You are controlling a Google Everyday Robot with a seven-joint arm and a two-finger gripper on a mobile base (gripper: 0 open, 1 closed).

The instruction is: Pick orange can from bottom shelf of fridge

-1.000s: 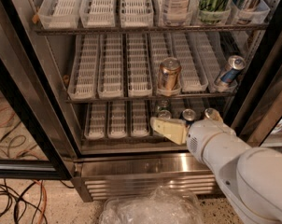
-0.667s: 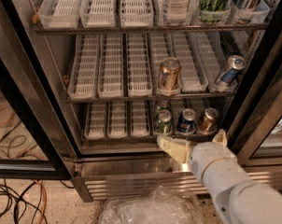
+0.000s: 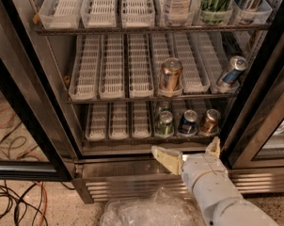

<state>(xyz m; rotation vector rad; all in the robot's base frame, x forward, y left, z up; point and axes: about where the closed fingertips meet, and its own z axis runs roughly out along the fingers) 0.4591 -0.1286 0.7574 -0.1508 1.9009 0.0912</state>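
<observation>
The orange can stands upright at the right end of the bottom shelf of the open fridge. A blue can is beside it on its left. My gripper is open and empty. It is in front of the shelf's front edge, lower than the cans. Its right finger points up just below the orange can without touching it, and its left finger reaches out below a green can.
On the middle shelf stand a copper can with whitish patches and a tilted blue can. Drinks stand at the right end of the top rack. Crumpled clear plastic lies below my arm. Cables lie on the floor at the left.
My gripper has dropped from in front of the bottom shelf's cans to below the shelf's front edge. The three front cans, hidden before, now show in full.
</observation>
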